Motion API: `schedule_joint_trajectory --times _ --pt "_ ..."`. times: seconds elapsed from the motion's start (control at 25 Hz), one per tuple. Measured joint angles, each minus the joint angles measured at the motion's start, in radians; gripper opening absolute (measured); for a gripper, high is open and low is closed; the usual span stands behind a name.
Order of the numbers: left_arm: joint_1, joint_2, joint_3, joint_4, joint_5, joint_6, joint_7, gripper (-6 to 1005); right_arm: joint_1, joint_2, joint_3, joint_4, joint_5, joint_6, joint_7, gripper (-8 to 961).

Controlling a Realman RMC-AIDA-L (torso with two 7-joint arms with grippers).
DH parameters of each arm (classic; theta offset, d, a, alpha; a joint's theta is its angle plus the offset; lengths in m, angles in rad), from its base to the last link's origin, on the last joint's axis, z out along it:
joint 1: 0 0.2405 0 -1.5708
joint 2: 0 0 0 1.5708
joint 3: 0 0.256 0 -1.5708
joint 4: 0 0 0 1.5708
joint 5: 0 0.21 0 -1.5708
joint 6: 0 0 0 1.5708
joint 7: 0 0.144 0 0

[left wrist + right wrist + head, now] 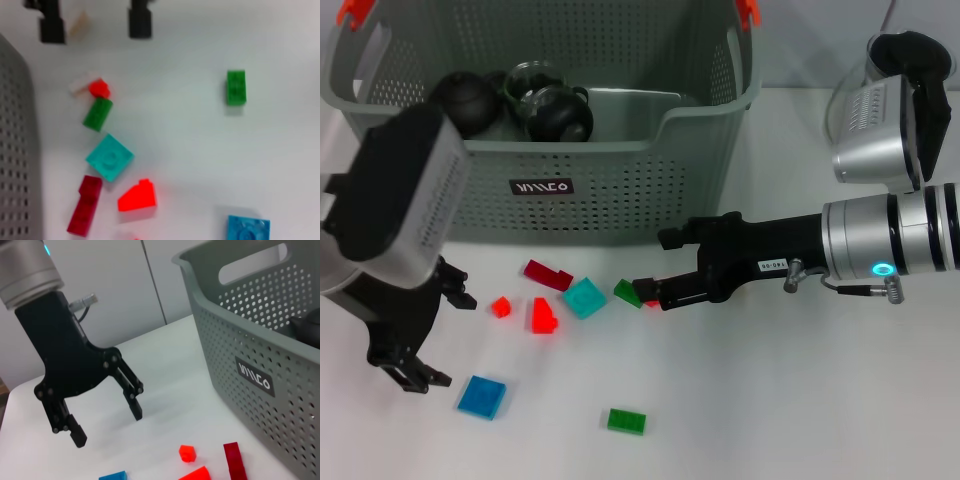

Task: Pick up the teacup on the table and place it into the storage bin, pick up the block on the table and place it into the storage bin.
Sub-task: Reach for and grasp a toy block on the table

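The grey-green storage bin [620,190] stands at the back and holds dark round vessels [560,115]; I see no teacup on the table. Several blocks lie in front of the bin: dark red [548,274], teal [584,297], green [627,292], red [542,315]. My right gripper [653,264] is open and reaches in from the right, its lower finger beside the green block and a small red block [652,301]. The left wrist view shows its fingers [50,27] apart above the small red block [99,89]. My left gripper [445,338] is open and empty at the left.
A blue block [482,396] and a second green block [626,421] lie nearer the front. The right wrist view shows the left gripper [107,427] open over the table beside the bin wall [250,375].
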Motion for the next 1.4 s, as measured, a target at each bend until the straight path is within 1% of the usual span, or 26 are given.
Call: schedule_joint_trajectory --times 0.16,0.36,0.68,1.24,1.4 --pt "-0.011 -0.001 0.051 -0.014 0.027 -0.010 -0.022 847 -0.004 0.000 0.008 0.000 0.000 0.002 0.000 921" --pt "-0.008 -0.001 0.121 -0.036 0.036 -0.017 -0.069 846 -0.008 -0.001 0.010 0.000 0.000 0.012 -0.005 921" --pt "-0.002 -0.001 0.178 -0.118 0.028 -0.067 -0.085 846 -0.009 -0.003 0.010 0.001 0.000 0.021 -0.012 921" --pt "-0.007 -0.001 0.204 -0.190 -0.007 -0.123 -0.065 846 -0.010 -0.003 0.018 0.001 -0.001 0.024 -0.013 920" --pt "-0.007 -0.001 0.214 -0.206 -0.010 -0.141 -0.063 829 -0.011 -0.003 0.019 0.002 -0.001 0.024 -0.014 920"
